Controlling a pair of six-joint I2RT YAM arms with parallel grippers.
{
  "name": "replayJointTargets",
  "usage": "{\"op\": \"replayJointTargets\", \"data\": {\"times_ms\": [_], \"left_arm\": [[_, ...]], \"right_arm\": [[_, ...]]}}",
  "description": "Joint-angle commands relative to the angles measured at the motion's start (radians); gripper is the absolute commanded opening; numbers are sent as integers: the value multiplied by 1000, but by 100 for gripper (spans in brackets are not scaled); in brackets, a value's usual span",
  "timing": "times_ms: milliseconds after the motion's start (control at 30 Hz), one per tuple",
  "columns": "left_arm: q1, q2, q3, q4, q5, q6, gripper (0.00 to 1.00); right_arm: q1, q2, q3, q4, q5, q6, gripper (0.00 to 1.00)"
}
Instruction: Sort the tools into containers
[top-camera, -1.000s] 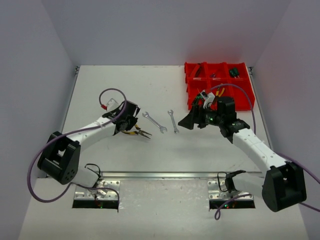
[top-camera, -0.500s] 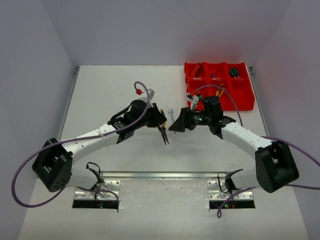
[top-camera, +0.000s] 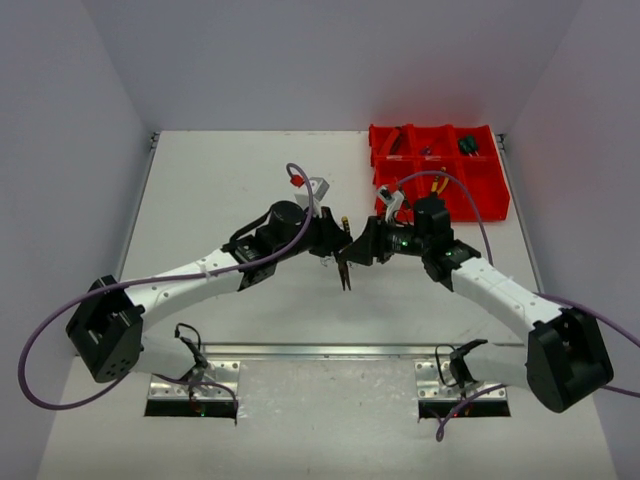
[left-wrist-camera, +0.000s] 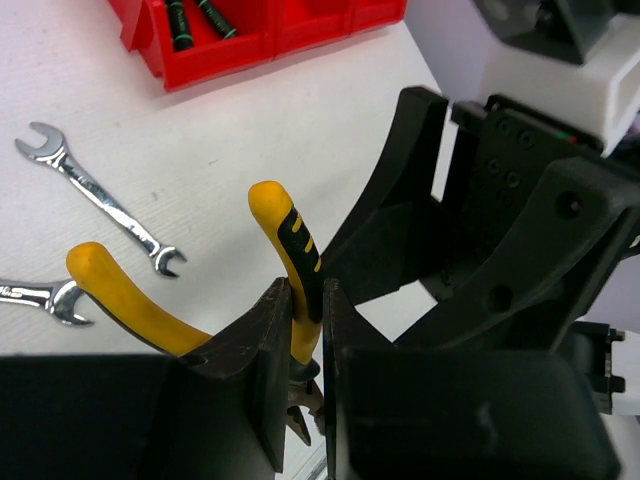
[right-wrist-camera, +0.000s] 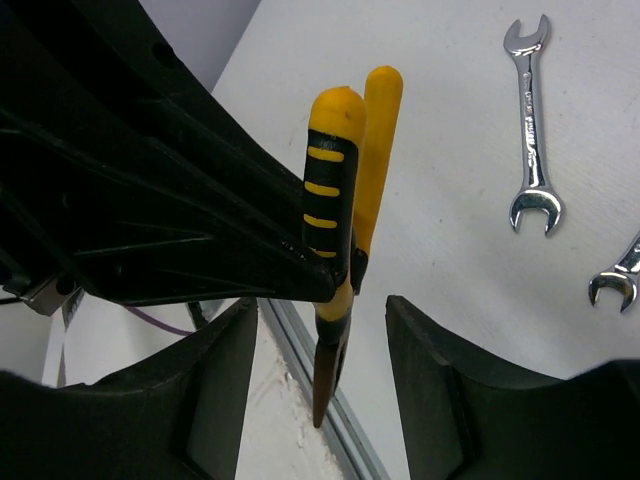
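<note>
Two arms nose to nose over the middle of the bench (top-camera: 220, 180)! The left gripper (top-camera: 335, 243) is clenched on the pliers (top-camera: 344, 272), and the left wrist view shows it well: both fingers (left-wrist-camera: 255, 380) pinch one yellow-and-black handle just above the pivot, while the other yellow handle splays out to the side. The pliers are up off the bench, handles toward the far side and the dark nose pointing at the near edge.

Right gripper (top-camera: 362, 245) sits right up against them, jaws about half open. From its own camera the nose hangs in the gap between its fingers (right-wrist-camera: 225, 380), touching neither one that I can see. So that gripper is released, gripping nothing.

Down on the bench under the arms, two silver wrenches (right-wrist-camera: 530, 120) lie flat, near each other but apart.

Over in the far right corner are the red bins (top-camera: 480, 195), well away from the pliers. Several compartments already have tools in them, and two green-and-black screwdrivers (left-wrist-camera: 185, 20) lie side by side in one.
</note>
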Motion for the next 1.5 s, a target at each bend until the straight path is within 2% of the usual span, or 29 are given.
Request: {"op": "replayJointTargets", "data": {"times_ms": [0, 67, 167, 267, 333, 433, 467, 500, 533, 567, 667, 700, 767, 833, 867, 933, 967, 1033, 1167, 1300, 1467], "left_arm": [[-26, 11, 101, 118, -33, -33, 0], [-30, 23, 124, 111, -37, -46, 0], [-43, 41, 161, 94, -32, -58, 0], [-60, 61, 180, 85, -29, -68, 0], [-74, 71, 185, 78, -30, -73, 0], [-80, 79, 194, 54, -66, -71, 0], [-80, 79, 197, 43, -76, -70, 9], [-82, 78, 199, 39, -82, -60, 22], [-82, 73, 203, 30, -109, -59, 52], [-82, 69, 203, 27, -119, -58, 67], [-83, 58, 239, 8, -165, -43, 97], [-83, 56, 254, 3, -182, -39, 100], [-83, 51, 306, -47, -259, -25, 100], [-83, 34, 434, -198, -388, -27, 100], [-83, 16, 485, -266, -496, -41, 100], [-82, -13, 551, -380, -614, -73, 100], [-82, -48, 576, -449, -675, -83, 100], [-82, -118, 541, -492, -700, -79, 100], [-82, -284, 390, -504, -675, -23, 100], [-82, -398, 243, -603, -693, 3, 100], [-82, -554, 131, -673, -694, 57, 100]], "right_arm": [[23, -43, -33, 81, 45, 44, 54], [29, -49, -36, 77, 73, 42, 53], [29, -53, -43, 83, 107, 41, 44], [29, -55, -36, 88, 117, 39, 22], [30, -60, -30, 79, 129, 34, 0], [28, -87, -52, 96, 159, 36, 0], [31, -111, -63, 109, 171, 37, 0], [29, -123, -72, 114, 182, 37, 0], [29, -132, -80, 117, 196, 39, 0], [29, -141, -82, 117, 198, 38, 0], [29, -153, -90, 121, 211, 34, 0], [29, -155, -94, 123, 218, 34, 0], [27, -156, -99, 112, 246, 36, 0], [4, -152, -79, 60, 320, 18, 0], [-24, -146, -51, 14, 364, 5, 0], [-90, -132, -9, -52, 412, -11, 0], [-162, -109, 24, -85, 425, -25, 0], [-229, -72, 71, -141, 457, -48, 0], [-374, 80, 222, -210, 620, -99, 0], [-461, 255, 399, -263, 763, -110, 0], [-493, 463, 593, -326, 833, -127, 0]]}}
